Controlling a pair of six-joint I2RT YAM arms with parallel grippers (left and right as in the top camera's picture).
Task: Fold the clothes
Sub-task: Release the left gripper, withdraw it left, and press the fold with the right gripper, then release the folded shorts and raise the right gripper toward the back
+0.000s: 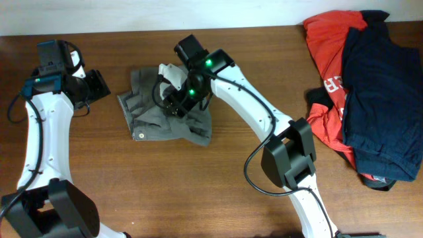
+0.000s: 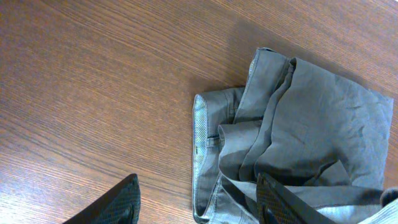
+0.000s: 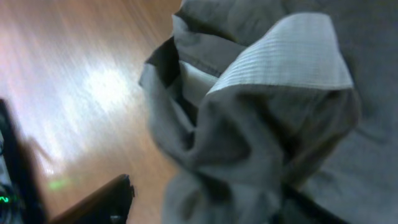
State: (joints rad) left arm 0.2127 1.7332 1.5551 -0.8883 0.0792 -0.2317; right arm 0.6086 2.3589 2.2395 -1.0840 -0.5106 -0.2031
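Note:
The grey-khaki shorts lie crumpled left of the table's middle, with pale lining turned up by my right gripper. My right gripper is above the shorts. In the right wrist view a raised bunch of the shorts fills the gap between its spread fingers, and the picture is blurred. My left gripper is open and empty just left of the shorts. In the left wrist view its fingers straddle the waistband edge of the shorts from above.
A red printed T-shirt and a dark navy garment lie piled at the table's right side. Bare wooden table surrounds the shorts. The right arm's base stands near the front edge.

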